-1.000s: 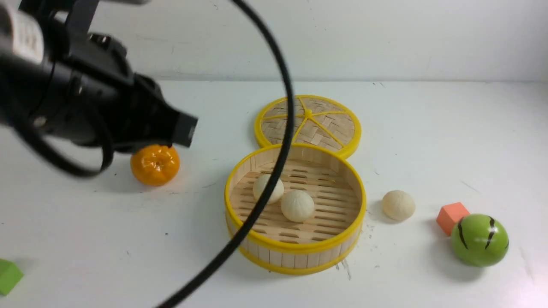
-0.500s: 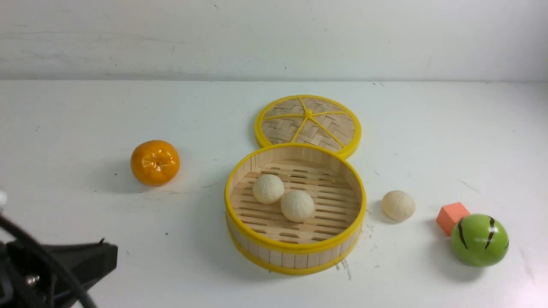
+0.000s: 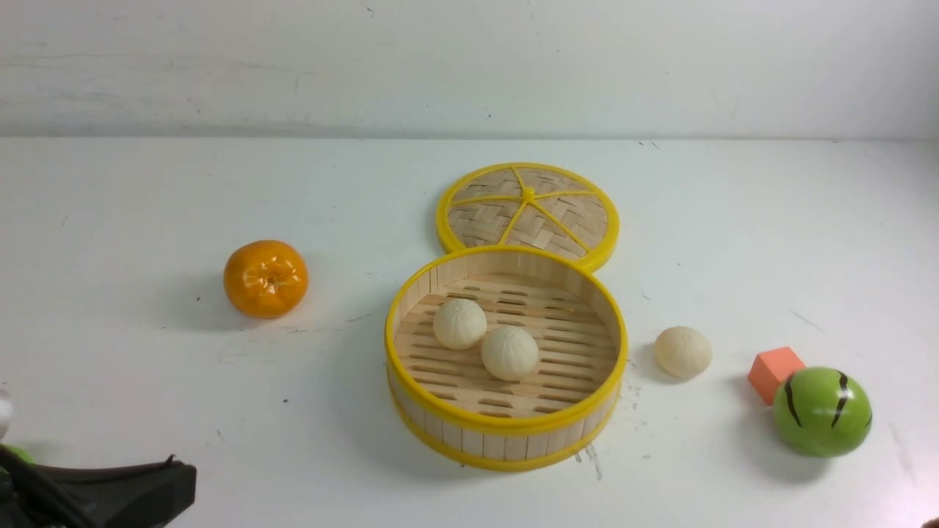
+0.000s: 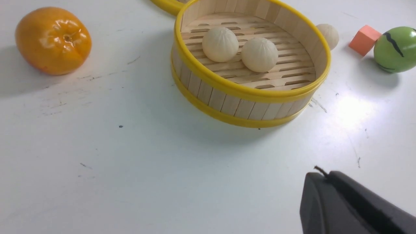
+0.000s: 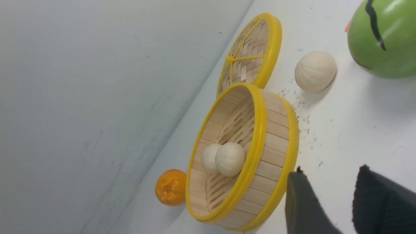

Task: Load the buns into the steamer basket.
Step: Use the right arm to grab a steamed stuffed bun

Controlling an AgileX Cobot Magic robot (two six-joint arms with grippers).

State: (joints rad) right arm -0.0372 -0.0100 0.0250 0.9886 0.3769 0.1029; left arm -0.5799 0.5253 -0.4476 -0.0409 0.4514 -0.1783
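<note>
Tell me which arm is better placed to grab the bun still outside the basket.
Right. The loose bun lies right of the basket, and the right gripper is open on that side. The left gripper sits far left, beyond the basket.

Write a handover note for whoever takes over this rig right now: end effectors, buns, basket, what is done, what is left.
Left end effector: low at the near left of the table, nothing seen in it; shut.
Right end effector: open, empty, at the near right.
Done: first bun and second bun lie side by side inside the steamer basket.
Left: third bun sits on the table just right of the basket, apart from its wall. The right arm is probably the better placed to fetch it.
</note>
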